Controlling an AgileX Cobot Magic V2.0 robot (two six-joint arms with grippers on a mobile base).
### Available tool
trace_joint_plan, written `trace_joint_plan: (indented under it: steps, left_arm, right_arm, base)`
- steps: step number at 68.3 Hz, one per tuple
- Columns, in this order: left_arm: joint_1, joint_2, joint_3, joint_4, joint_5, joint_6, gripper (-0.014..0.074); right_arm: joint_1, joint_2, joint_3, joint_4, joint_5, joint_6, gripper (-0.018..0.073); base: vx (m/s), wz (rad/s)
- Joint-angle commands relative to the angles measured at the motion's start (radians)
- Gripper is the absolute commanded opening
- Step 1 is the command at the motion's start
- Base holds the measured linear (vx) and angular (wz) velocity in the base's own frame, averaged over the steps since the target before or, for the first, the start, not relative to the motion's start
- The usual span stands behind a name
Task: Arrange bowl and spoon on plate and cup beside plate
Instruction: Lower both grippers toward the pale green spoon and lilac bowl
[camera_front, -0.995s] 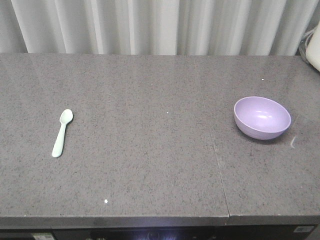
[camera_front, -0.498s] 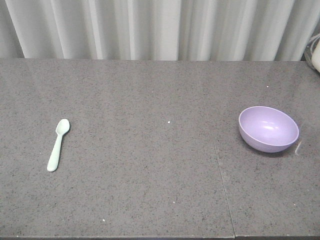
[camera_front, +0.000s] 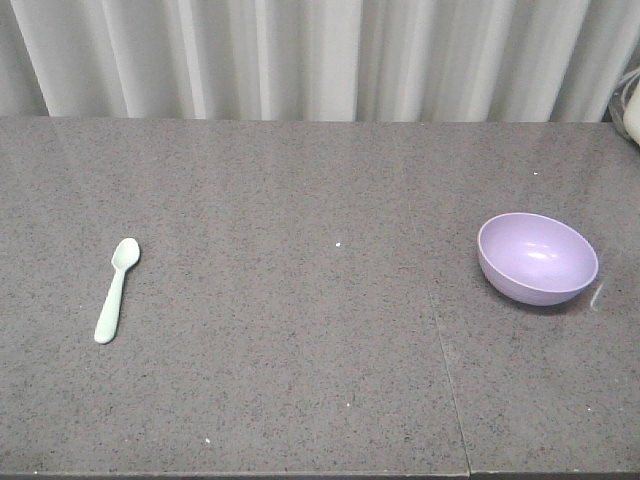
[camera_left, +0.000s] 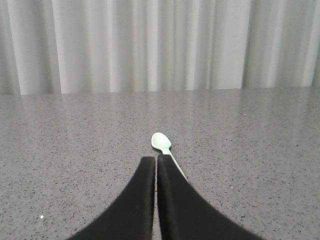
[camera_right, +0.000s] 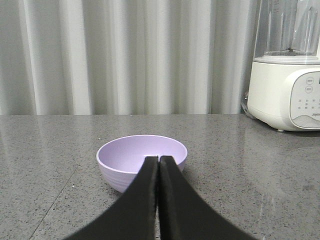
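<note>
Where speckled counter (camera_front: 300, 380) spreads, smooth round bowl (camera_front: 537, 258) sits.

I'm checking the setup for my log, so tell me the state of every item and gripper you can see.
Spoon: lying flat on the counter, not held.
Bowl: upright, empty, on the counter.
Left gripper: shut, holding nothing, spoon just ahead of it.
Right gripper: shut, holding nothing, bowl just ahead of it.
Blender: upright on the counter, jar on its base.
</note>
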Motion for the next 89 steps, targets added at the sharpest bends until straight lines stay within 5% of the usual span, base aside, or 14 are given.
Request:
trace_joint_plan:
  steps: [1,55,69,89]
  left_arm:
    - [0.003,-0.014,-0.018,-0.007,-0.069,-0.011,-0.0006]
    - [0.002,-0.014,-0.077,-0.032,-0.053,-0.014,-0.0006]
    - [0.002,0.054,-0.290,-0.062,0.084,-0.014,-0.0006]
    - [0.002,0.469,-0.790,-0.060,0.498,-0.014,-0.0006]
  right_arm:
    - [-0.002,-0.006,0.008,-0.004,-0.072,-0.007,-0.0011]
    - [-0.002,-0.001,-0.043,-0.003,-0.077,-0.007,-0.0011]
    - [-0.002,0.105,-0.285,-0.004,0.167,-0.007,-0.0011]
    - [-0.002,0.420,-0.713,-0.008,0.662,-0.007,-0.0011]
  base:
    - [0.00,0.00]
    - [0.00,0.00]
    - [0.00,0.00]
    - [0.00,0.00]
